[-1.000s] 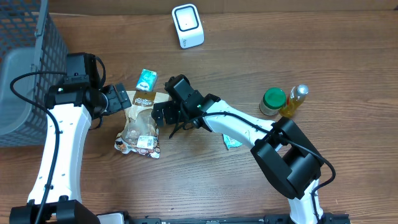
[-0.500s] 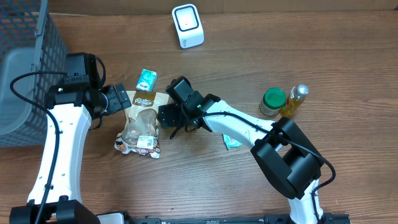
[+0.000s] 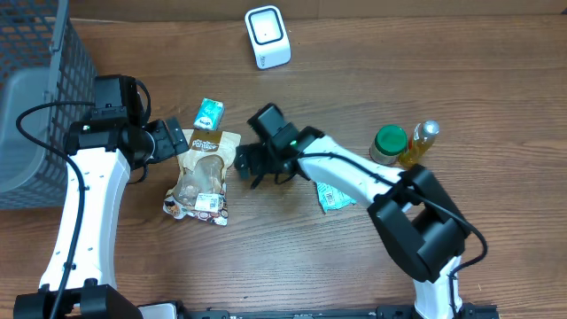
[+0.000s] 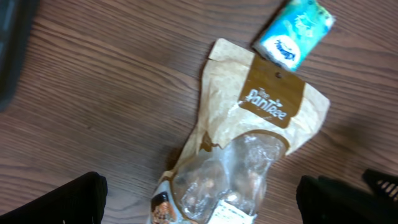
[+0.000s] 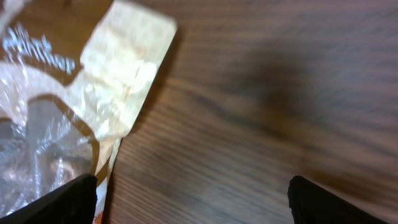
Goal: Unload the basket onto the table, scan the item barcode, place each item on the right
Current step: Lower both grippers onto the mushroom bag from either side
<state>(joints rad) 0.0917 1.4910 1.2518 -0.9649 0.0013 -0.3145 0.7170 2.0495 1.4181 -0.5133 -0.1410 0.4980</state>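
I have the wooden counter [image 3: 292, 266] in full view from overhead, with the grey wire basket [image 3: 35, 97] on its left edge. The snack pouch [image 3: 202, 173] lies flat on the counter between my two arms, brown header toward the far side and clear window facing up. The white scanner [image 3: 267, 37] stands well apart from it, near the far edge.

The left tool [image 3: 173, 142] sits at the pouch's upper left corner, released, fingers [image 4: 62, 199] spread wide and holding nothing. The right tool [image 3: 246, 164] is just beside the pouch's right edge, also released and empty; I cannot tell whether it touches.

A green-lidded jar [image 3: 388, 144] and an oil bottle [image 3: 420, 142] stand together on the right. A small teal packet [image 3: 209, 112] lies just beyond the pouch's header.
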